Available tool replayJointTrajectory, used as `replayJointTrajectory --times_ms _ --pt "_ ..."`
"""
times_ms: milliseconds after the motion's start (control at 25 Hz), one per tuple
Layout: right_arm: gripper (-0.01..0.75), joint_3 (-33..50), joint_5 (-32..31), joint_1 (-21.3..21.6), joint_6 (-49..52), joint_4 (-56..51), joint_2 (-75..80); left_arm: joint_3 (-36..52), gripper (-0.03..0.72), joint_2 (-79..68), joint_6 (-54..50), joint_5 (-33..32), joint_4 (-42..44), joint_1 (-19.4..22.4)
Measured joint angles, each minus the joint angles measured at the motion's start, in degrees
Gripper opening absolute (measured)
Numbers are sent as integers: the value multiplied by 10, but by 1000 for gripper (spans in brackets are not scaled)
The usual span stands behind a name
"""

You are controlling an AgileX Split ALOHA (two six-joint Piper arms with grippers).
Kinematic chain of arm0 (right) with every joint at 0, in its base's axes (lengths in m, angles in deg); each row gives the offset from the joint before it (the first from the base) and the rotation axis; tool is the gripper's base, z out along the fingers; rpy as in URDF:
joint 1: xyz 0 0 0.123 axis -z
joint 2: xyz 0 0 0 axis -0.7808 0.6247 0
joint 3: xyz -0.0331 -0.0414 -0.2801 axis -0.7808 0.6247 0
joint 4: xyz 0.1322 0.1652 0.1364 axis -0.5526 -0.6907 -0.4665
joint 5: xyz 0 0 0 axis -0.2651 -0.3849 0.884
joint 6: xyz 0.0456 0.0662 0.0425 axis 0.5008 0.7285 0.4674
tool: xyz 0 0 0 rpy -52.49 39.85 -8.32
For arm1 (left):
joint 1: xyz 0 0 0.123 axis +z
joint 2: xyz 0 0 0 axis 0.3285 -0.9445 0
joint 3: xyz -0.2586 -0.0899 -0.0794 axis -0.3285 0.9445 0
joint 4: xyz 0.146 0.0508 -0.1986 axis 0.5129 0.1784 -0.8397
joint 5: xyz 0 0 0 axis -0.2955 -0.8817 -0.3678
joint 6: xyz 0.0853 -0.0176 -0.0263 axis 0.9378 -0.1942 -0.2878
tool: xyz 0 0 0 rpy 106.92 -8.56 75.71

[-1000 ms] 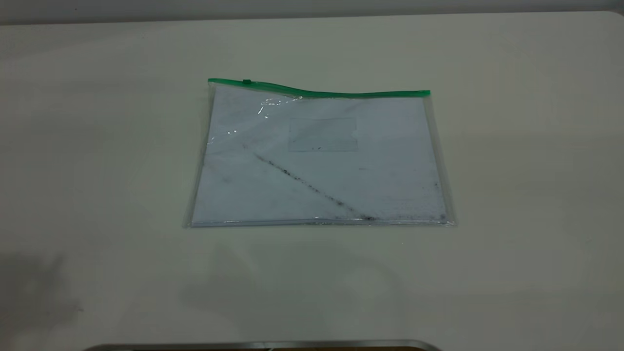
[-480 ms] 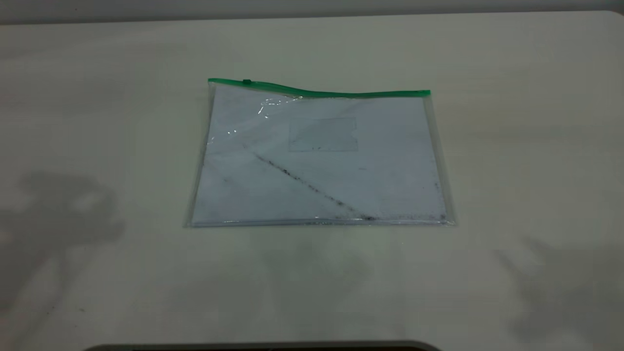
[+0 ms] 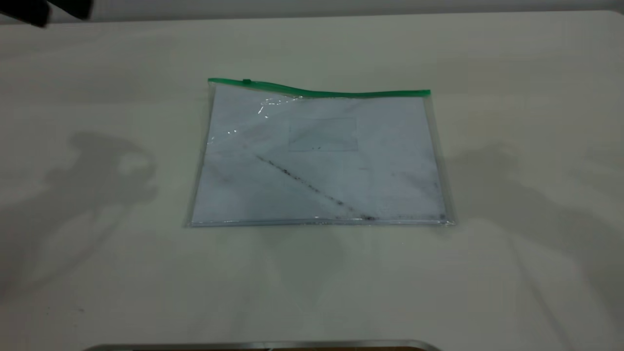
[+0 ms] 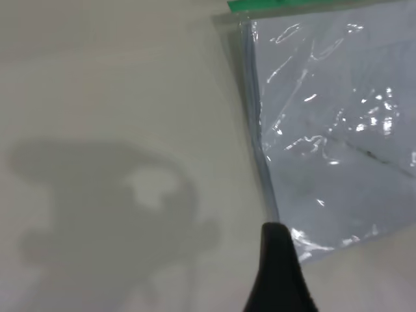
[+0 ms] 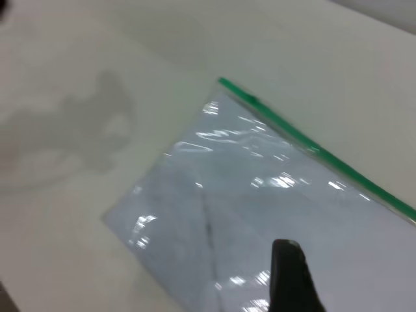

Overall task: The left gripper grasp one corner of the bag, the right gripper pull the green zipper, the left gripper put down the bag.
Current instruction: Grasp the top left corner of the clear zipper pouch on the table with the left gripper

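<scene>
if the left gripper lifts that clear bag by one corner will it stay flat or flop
Probably flop: the bag is thin clear plastic, and its green zipper edge already waves. The glossy glare suggests a slippery surface. Lying flat on the table, its corner may be hard to get under.

One bag (image 3: 319, 156) lies flat on the surface (image 3: 526, 73). It has one green zipper (image 3: 319, 90) along its far edge, with one slider (image 3: 247, 81) on it near the left end. One dark smudge line (image 3: 312, 187) crosses the bag. One dark fingertip (image 4: 278, 273) shows in each wrist view.
</scene>
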Motion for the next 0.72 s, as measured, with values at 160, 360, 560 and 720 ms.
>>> replayJointTrajectory --times_ms 160,360,560,720 --pt "503 -86 -44 -29 13 -1 88 -70 590 -103 24 0 -4 0" --pt "505 -185 -119 -33 66 0 178 -172 590 -239 29 -1 -17 0" --pt "505 -248 -163 -33 97 1 227 -283 590 -363 80 -40 -93 0" --pt "505 -256 -165 -33 102 3 234 -355 590 -435 155 -79 -175 0"
